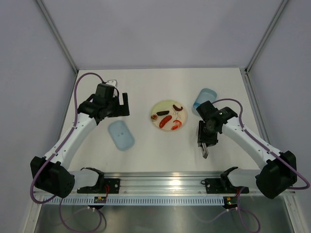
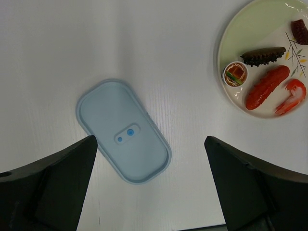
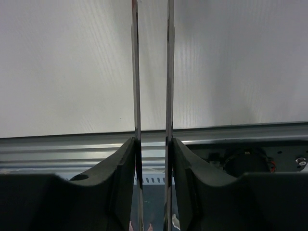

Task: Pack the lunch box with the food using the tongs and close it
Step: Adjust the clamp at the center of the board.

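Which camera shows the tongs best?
Right wrist: the tongs run up the frame, both blades gripped by the right hand. Top external shows only a short grey stub at that hand; left wrist shows none.

- Table (image 1: 146,155): white, flat top.
- Lunch box lid (image 1: 121,135): pale blue, lying flat, left of the plate.
- Plate (image 1: 163,108): round, pale yellow, central.
- Lunch box tub (image 1: 204,98): pale blue, right of the plate.
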You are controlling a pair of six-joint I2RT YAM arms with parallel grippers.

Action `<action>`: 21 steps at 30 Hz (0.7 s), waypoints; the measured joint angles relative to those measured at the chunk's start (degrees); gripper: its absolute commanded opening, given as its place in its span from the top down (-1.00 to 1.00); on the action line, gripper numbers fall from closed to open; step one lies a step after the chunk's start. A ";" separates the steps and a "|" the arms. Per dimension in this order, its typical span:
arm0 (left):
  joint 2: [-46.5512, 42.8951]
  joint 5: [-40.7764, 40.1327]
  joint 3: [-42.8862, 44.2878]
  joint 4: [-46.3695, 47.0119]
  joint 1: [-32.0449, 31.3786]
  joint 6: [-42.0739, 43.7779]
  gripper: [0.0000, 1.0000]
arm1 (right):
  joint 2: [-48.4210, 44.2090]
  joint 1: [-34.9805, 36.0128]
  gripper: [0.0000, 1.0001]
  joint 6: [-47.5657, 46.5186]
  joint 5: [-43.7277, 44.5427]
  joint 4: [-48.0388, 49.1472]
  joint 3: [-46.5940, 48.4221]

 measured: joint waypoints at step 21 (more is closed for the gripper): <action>0.00 0.02 0.00 -0.24 0.00 -0.39 -0.98 | 8.90 4.74 0.19 -4.72 2.19 1.97 19.87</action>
